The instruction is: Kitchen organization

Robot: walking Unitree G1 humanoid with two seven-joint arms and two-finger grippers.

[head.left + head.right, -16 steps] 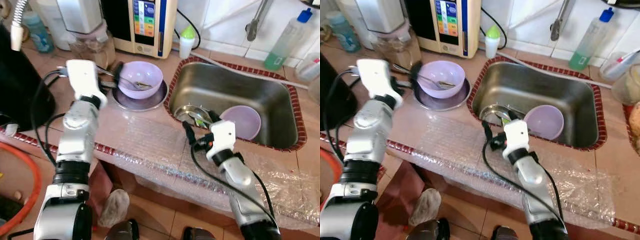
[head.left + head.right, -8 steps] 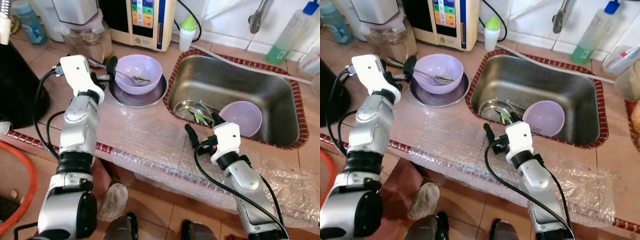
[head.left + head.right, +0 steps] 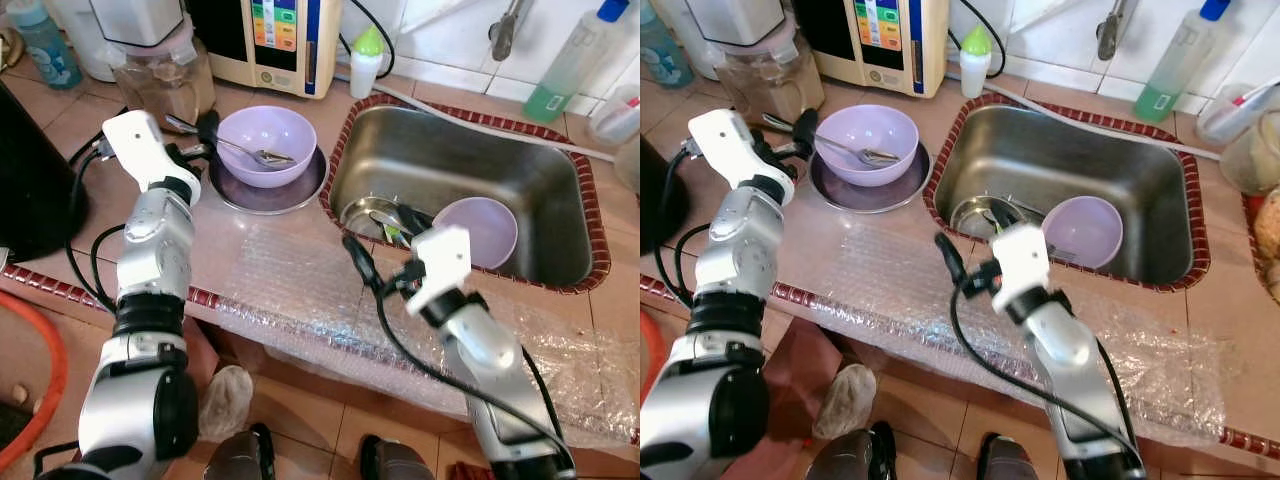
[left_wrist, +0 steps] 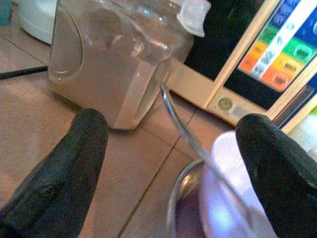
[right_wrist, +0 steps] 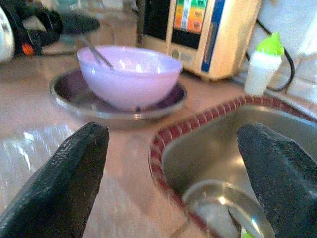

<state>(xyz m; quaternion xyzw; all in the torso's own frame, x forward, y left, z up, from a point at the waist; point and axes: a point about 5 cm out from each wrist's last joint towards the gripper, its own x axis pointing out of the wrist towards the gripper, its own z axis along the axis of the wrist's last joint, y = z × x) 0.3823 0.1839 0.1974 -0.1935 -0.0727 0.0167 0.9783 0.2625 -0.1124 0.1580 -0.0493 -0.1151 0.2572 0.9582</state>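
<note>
We count 2 lilac bowls: 1 bowl (image 3: 266, 146) sits on a dark plate (image 3: 267, 190) on the counter (image 3: 90, 130) with 1 spoon (image 3: 236, 147) resting in it, and the 2nd bowl (image 3: 478, 230) lies in the steel sink (image 3: 470, 180) beside 1 shiny round dish (image 3: 372, 215). Behind stand 1 clear jug (image 3: 158, 80), 1 cream appliance (image 3: 285, 40) with coloured buttons whose writing is too small to read, 1 green-capped bottle (image 3: 366, 62) and 1 soap bottle (image 3: 568, 68). Our left gripper (image 3: 195, 140) reaches level over the counter, fingers spread wide around the spoon's handle, touching nothing. Our right gripper (image 3: 375, 245) hovers at the sink's near rim, pointing level, fingers apart and empty, over bubble wrap (image 3: 300, 290).
</note>
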